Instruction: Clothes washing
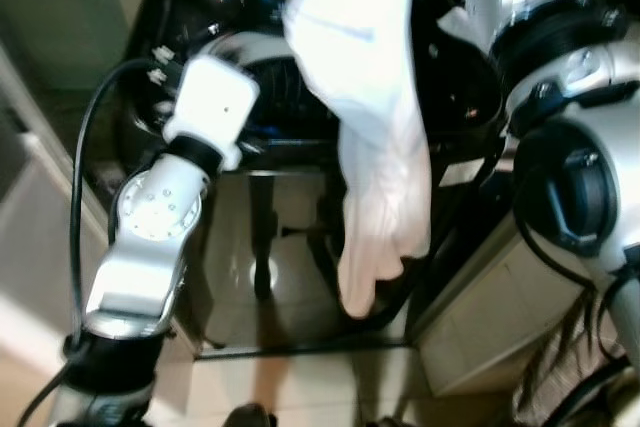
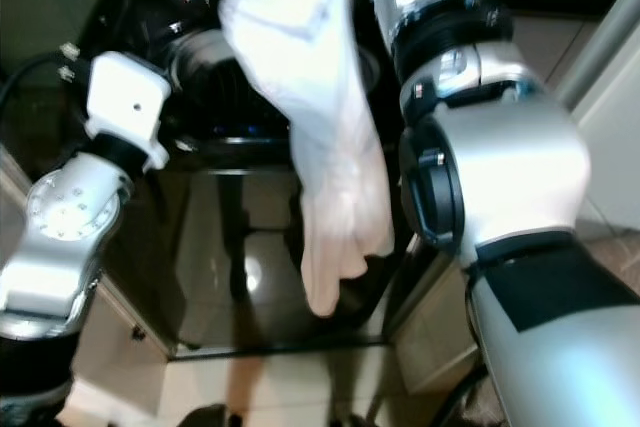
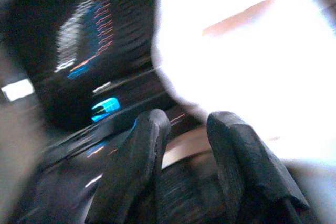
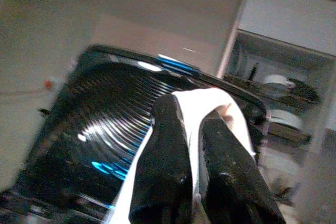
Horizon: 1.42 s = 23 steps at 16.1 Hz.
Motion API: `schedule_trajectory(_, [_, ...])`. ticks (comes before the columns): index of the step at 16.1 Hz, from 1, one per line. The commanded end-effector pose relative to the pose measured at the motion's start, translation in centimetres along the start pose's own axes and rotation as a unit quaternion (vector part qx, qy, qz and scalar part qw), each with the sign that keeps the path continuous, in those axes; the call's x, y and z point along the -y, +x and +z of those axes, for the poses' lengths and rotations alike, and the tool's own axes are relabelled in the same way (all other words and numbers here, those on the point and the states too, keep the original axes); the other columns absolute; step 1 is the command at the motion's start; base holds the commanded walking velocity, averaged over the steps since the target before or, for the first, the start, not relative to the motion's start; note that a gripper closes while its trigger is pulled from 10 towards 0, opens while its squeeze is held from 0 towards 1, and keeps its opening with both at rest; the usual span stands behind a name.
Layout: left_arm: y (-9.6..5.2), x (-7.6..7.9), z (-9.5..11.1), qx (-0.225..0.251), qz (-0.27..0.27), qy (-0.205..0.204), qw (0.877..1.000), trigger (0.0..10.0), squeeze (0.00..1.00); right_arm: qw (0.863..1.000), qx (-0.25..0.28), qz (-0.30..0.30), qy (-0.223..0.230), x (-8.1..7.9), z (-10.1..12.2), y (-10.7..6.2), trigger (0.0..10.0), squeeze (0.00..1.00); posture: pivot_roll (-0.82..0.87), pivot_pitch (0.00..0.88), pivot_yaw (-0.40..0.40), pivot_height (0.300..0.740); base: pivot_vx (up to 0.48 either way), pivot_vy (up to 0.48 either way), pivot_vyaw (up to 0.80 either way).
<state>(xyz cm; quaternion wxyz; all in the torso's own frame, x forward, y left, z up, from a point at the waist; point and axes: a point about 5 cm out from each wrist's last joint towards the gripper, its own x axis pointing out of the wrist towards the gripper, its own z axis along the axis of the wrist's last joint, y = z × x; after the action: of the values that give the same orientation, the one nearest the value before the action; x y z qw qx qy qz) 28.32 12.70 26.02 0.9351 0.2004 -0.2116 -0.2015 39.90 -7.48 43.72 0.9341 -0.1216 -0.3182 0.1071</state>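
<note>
A white garment (image 1: 372, 97) hangs in a long fold over the black top-loading washing machine (image 1: 270, 277). My right gripper (image 4: 191, 114) is shut on the garment's upper edge, above the ribbed drum opening (image 4: 105, 119). The cloth's lower end (image 2: 325, 277) dangles in front of the machine's glossy front panel. My left arm's white wrist block (image 1: 212, 99) sits at the machine's left rim. In the left wrist view my left gripper (image 3: 189, 125) is slightly open with nothing between its fingers, next to the bright white cloth (image 3: 247, 51) and a blue display light (image 3: 105, 108).
A pale cabinet (image 1: 480, 332) stands tight against the machine's right side and a pale surface (image 1: 30, 207) against its left. A black cable (image 1: 85, 147) loops off my left arm. Shelves with dishes (image 4: 283, 98) are beyond the machine. Tiled floor (image 1: 300, 387) lies below.
</note>
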Motion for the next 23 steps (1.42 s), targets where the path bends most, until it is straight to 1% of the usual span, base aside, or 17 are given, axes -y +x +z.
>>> schedule_trajectory(1, [-0.2, 1.0, 1.4, 0.023, -0.056, -0.022, 0.998, 10.0, 0.00, 0.999, -0.030, -0.027, -0.009, 1.0, -0.9, -0.2, 0.0, 0.00, 0.16, 0.000, -0.077, 0.740, 0.000, 0.000, 0.00])
schedule_trajectory(3, [-0.4, 1.7, 3.1, 0.056, -0.085, -0.035, 0.994, 10.0, 0.00, 0.995, -0.093, -0.039, 0.003, 0.5, -3.9, -1.2, 0.0, 0.00, 0.19, 0.000, -0.094, 0.740, 0.000, 0.000, 0.00])
schedule_trajectory(4, [-0.5, 2.3, 4.4, 0.089, -0.097, -0.047, 0.990, 10.0, 0.00, 0.989, -0.143, -0.031, 0.007, -0.4, -6.7, -2.4, 0.0, 0.00, 0.21, 0.004, -0.110, 0.740, 0.000, 0.000, 0.00])
schedule_trajectory(5, [-0.6, 2.5, 5.0, 0.104, -0.102, -0.053, 0.988, 10.0, 0.00, 0.986, -0.161, -0.027, 0.011, -0.8, -7.8, -2.9, 0.0, 0.00, 0.21, 0.004, -0.110, 0.740, 0.000, 0.000, 0.00])
schedule_trajectory(6, [-1.0, 2.6, 5.7, 0.111, -0.115, -0.064, 0.985, 10.0, 0.00, 0.977, -0.210, -0.028, 0.033, -1.6, -10.4, -4.4, 0.0, 0.00, 0.24, 0.021, -0.123, 0.740, 0.000, 0.000, 0.00])
schedule_trajectory(7, [-1.5, 2.4, 5.7, 0.102, -0.124, -0.079, 0.984, 10.0, 0.00, 0.970, -0.238, -0.032, 0.041, -1.9, -12.0, -5.5, 0.0, 0.00, 0.25, 0.026, -0.127, 0.740, 0.000, 0.000, 0.00])
schedule_trajectory(9, [-2.3, 1.7, 5.5, 0.091, -0.129, -0.099, 0.982, 10.0, 0.00, 0.962, -0.263, -0.039, 0.060, -2.2, -13.2, -6.4, 0.0, 0.00, 0.26, 0.032, -0.138, 0.740, 0.000, 0.000, 0.00])
schedule_trajectory(11, [-2.7, 1.4, 5.1, 0.075, -0.120, -0.100, 0.985, 10.0, 0.00, 0.964, -0.260, -0.026, 0.056, -2.8, -13.2, -6.4, 0.0, 0.00, 0.28, 0.035, -0.149, 0.740, 0.000, 0.000, 0.00])
schedule_trajectory(14, [-3.2, 1.8, 4.8, 0.059, -0.114, -0.126, 0.984, 10.0, 0.00, 0.965, -0.247, 0.062, 0.061, -4.1, -12.8, -6.1, 0.0, 0.00, 0.27, 0.036, -0.156, 0.740, 0.000, 0.000, 0.00])
schedule_trajectory(15, [-3.5, 1.7, 4.8, 0.056, -0.117, -0.133, 0.983, 10.0, 0.00, 0.958, -0.245, 0.148, 0.021, -4.9, -12.7, -6.3, 0.0, 0.00, 0.27, 0.043, -0.158, 0.740, 0.000, 0.000, 0.00])
schedule_trajectory(17, [-3.8, 1.7, 4.8, 0.050, -0.122, -0.136, 0.982, 10.0, 0.00, 0.941, -0.243, 0.235, -0.018, -5.0, -12.5, -6.5, 0.0, 0.00, 0.27, 0.048, -0.169, 0.740, 0.000, 0.000, 0.00])
schedule_trajectory(18, [-4.0, 1.8, 4.7, 0.044, -0.128, -0.134, 0.982, 10.0, 0.00, 0.927, -0.242, 0.281, -0.048, -4.8, -12.3, -6.5, 0.0, 0.00, 0.27, 0.050, -0.181, 0.740, 0.000, 0.000, 0.00])
schedule_trajectory(19, [-4.3, 2.1, 4.7, 0.039, -0.135, -0.135, 0.981, 10.0, 0.00, 0.910, -0.238, 0.320, -0.116, -4.1, -11.3, -5.9, 0.0, 0.00, 0.28, 0.044, -0.194, 0.740, 0.000, 0.000, 0.00])
schedule_trajectory(20, [-4.3, 2.1, 4.6, 0.039, -0.132, -0.141, 0.980, 10.0, 0.00, 0.949, -0.202, 0.198, -0.142, -2.2, -7.9, -3.2, 0.0, 0.00, 0.28, 0.037, -0.188, 0.740, 0.000, 0.000, 0.00])
schedule_trajectory(21, [-4.2, 2.0, 4.5, 0.037, -0.132, -0.143, 0.980, 10.0, 0.00, 0.988, -0.122, 0.027, -0.092, 0.7, -3.3, -0.8, 0.0, 0.00, 0.27, 0.029, -0.179, 0.740, 0.000, 0.000, 0.00])
schedule_trajectory(22, [-3.9, 1.9, 4.5, 0.039, -0.135, -0.141, 0.980, 10.0, 0.00, 0.991, 0.008, -0.124, -0.039, 4.2, 1.9, 0.2, 0.0, 0.00, 0.27, 0.023, -0.176, 0.740, 0.000, 0.000, 0.00])
schedule_trajectory(23, [-3.6, 1.8, 4.6, 0.040, -0.133, -0.138, 0.981, 10.0, 0.00, 0.989, 0.021, -0.146, -0.032, 4.9, 2.8, 0.3, 0.0, 0.00, 0.28, 0.024, -0.176, 0.740, 0.000, 0.000, 0.00])
